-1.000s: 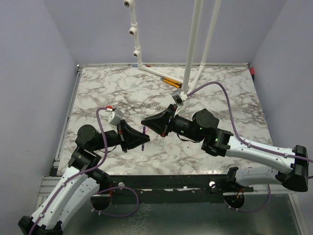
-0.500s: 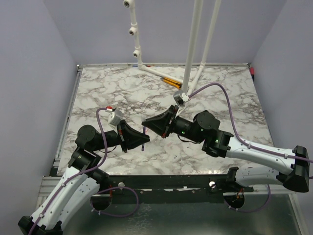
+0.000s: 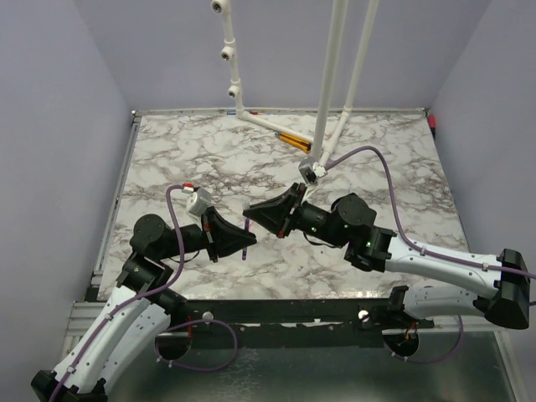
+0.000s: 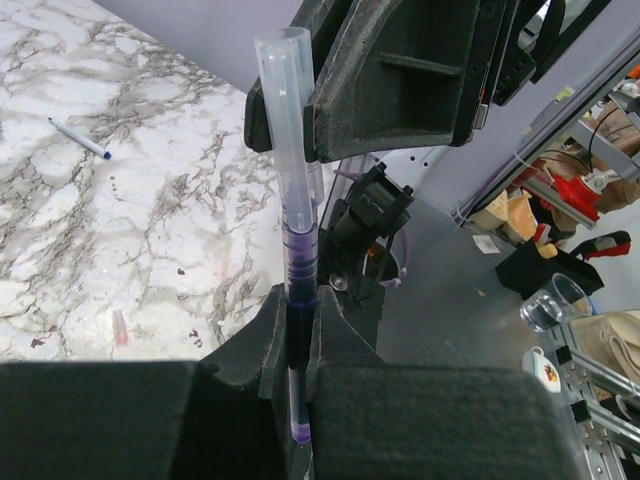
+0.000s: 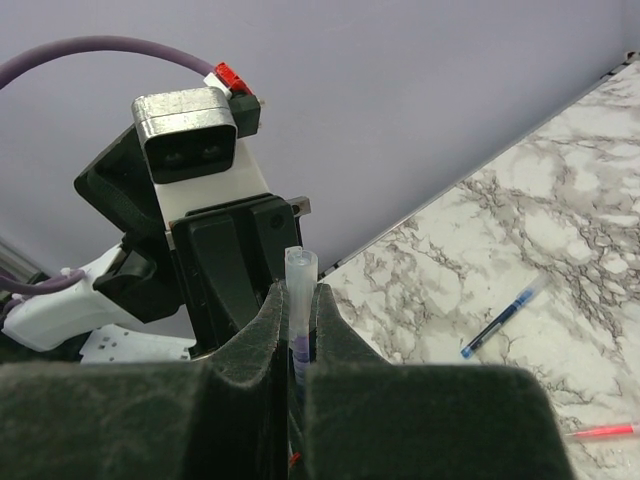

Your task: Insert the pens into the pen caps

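The left hand (image 4: 298, 310) is clenched on the dark violet lower end of a clear-barrelled pen (image 4: 285, 150), which stands upright out of its fingers. The right hand (image 5: 297, 320) is clenched on the clear upper part of that same pen, whose open tip pokes out above its fingers in the right wrist view. Whether the violet end is a cap or part of the barrel is hard to tell from these views. From above, the two hands meet nose to nose, lifted over the near middle of the tabletop (image 3: 385, 167), the left hand just nearer than the right. Around them, a blue pen (image 5: 503, 318) lies flat on the marble, and a pink-red pen (image 5: 600, 432) lies near it, both well apart from the hands. A small pinkish piece, probably a pink cap (image 4: 120, 327), lies alone on the marble. A white pole frame (image 3: 331, 75) rises at the far side with orange-and-black sticks (image 3: 291, 139) lying at its foot. Bare marble stretches left, right and beyond the hands, the tabletop edges well away from them.
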`<action>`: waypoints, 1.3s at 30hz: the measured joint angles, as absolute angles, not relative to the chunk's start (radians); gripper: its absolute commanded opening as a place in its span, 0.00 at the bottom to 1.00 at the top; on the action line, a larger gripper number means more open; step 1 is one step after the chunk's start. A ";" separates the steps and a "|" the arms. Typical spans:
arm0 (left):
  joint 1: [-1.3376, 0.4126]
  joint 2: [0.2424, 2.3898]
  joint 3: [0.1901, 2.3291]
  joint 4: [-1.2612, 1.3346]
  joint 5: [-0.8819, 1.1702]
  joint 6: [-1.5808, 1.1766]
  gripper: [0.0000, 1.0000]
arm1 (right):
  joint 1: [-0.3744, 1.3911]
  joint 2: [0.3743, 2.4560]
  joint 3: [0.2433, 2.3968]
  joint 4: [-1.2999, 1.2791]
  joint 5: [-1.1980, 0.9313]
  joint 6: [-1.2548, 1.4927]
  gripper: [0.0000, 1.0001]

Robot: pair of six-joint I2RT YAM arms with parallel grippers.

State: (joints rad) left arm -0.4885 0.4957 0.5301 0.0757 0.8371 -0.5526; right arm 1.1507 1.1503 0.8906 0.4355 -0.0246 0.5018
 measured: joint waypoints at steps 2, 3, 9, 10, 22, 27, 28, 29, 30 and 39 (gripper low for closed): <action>-0.490 0.494 0.529 0.072 0.837 -0.553 0.00 | 1.151 1.150 0.881 0.450 -0.025 0.506 0.01; -0.490 0.493 0.528 0.070 0.837 -0.553 0.00 | 1.151 1.150 0.878 0.454 -0.025 0.508 0.01; -0.491 0.490 0.527 0.067 0.833 -0.553 0.00 | 1.153 1.150 0.860 0.472 -0.023 0.517 0.01; -0.491 0.490 0.527 0.067 0.833 -0.553 0.00 | 1.155 1.150 0.859 0.474 -0.020 0.517 0.01; -0.492 0.487 0.527 0.066 0.834 -0.553 0.00 | 1.179 1.149 0.847 0.498 0.019 0.505 0.08; -0.491 0.485 0.527 0.066 0.833 -0.553 0.00 | 1.192 1.147 0.846 0.497 0.044 0.489 0.14; -0.492 0.485 0.527 0.066 0.833 -0.553 0.00 | 1.195 1.146 0.846 0.496 0.046 0.485 0.16; -0.491 0.485 0.527 0.066 0.831 -0.553 0.00 | 1.197 1.145 0.846 0.495 0.049 0.481 0.18; -0.491 0.484 0.527 0.066 0.830 -0.553 0.00 | 1.198 1.144 0.846 0.492 0.051 0.478 0.22; -0.491 0.475 0.526 0.083 0.788 -0.546 0.00 | 1.217 1.128 0.849 0.373 0.051 0.431 0.50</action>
